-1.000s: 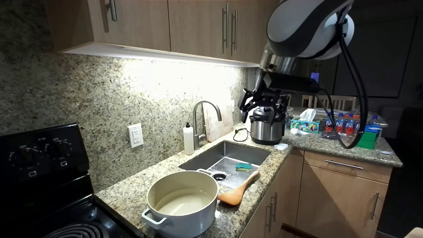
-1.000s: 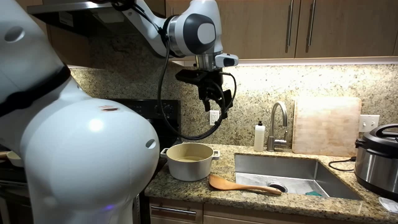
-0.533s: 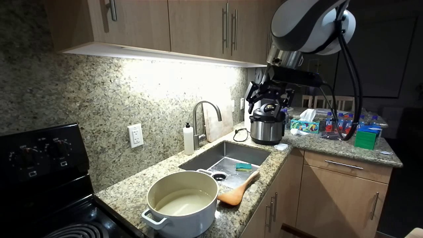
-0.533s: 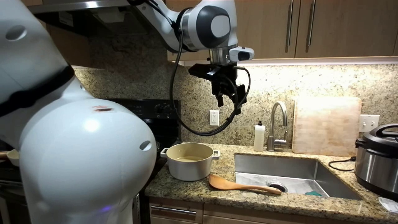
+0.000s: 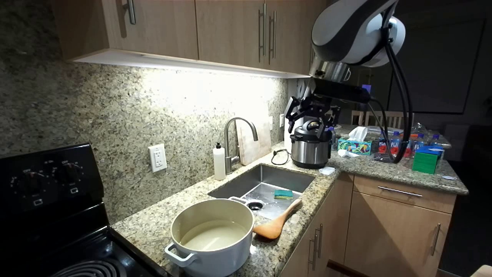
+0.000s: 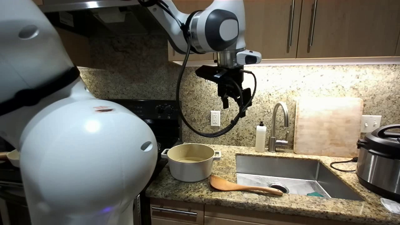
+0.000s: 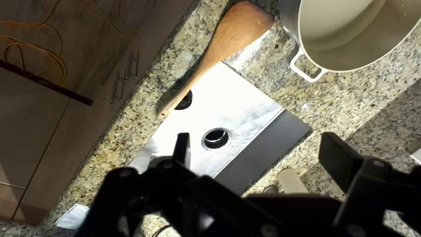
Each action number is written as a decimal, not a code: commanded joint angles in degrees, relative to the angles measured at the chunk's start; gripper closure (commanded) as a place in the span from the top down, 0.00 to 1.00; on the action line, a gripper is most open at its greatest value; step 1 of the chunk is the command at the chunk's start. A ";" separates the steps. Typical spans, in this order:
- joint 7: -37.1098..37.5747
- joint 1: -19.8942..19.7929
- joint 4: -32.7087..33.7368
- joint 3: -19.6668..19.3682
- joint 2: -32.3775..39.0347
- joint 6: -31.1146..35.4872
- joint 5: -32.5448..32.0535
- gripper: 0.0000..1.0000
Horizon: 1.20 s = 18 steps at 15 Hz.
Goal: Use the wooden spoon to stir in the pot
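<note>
The wooden spoon lies on the granite counter, its bowl right beside the pot and its handle reaching over the sink's front corner. Cream-white and two-handled, the pot holds a clear liquid; only part of its inner wall shows in the wrist view. High above the counter, near the sink's pot-side end, hangs my gripper, pointing down. Its jaws stand wide apart with nothing between them, as the wrist view shows at the gripper. Both spoon and pot are below it and untouched.
A steel sink with a green sponge borders the spoon. Behind it stand a soap bottle, a tall faucet and a cutting board. The cooker pot is farther along. Upper cabinets overhang the counter.
My arm and gripper have shifted from above the pot's side toward the sink, most of it in the earlier half second. The jaws stayed open. Spoon and pot have not moved.
</note>
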 commanded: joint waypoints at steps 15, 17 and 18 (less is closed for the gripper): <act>14.33 -0.57 23.13 -6.10 37.35 7.18 5.56 1.00; 15.52 -0.11 25.55 -6.79 41.15 6.59 4.87 1.00; 16.03 0.10 26.77 -7.18 43.04 6.35 4.50 1.00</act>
